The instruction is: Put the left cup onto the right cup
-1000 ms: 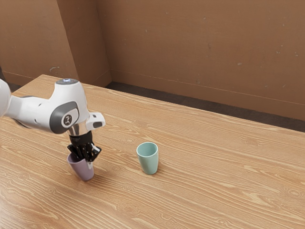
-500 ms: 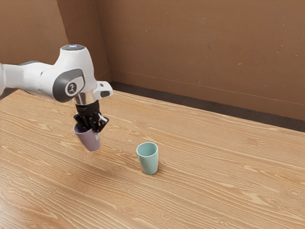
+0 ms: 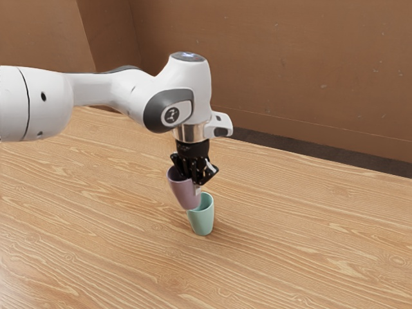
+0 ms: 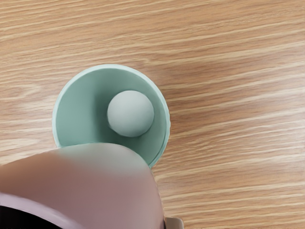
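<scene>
Black two-finger gripper point(image 3: 194, 175) is clamped on tilted lilac plastic cup point(image 3: 182, 192), with mint-green plastic cup point(image 3: 203, 220) seen at 5 o'clock, just beneath.

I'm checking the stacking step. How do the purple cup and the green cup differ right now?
Colour: the purple cup is lilac, the green cup pale teal.
Support: the purple cup hangs clear of the table, with the gripper clamped on its rim; the green cup stands on the table.
Pose: the purple cup is tilted, the green cup upright.
Both are handleless, tapered cups.
</scene>
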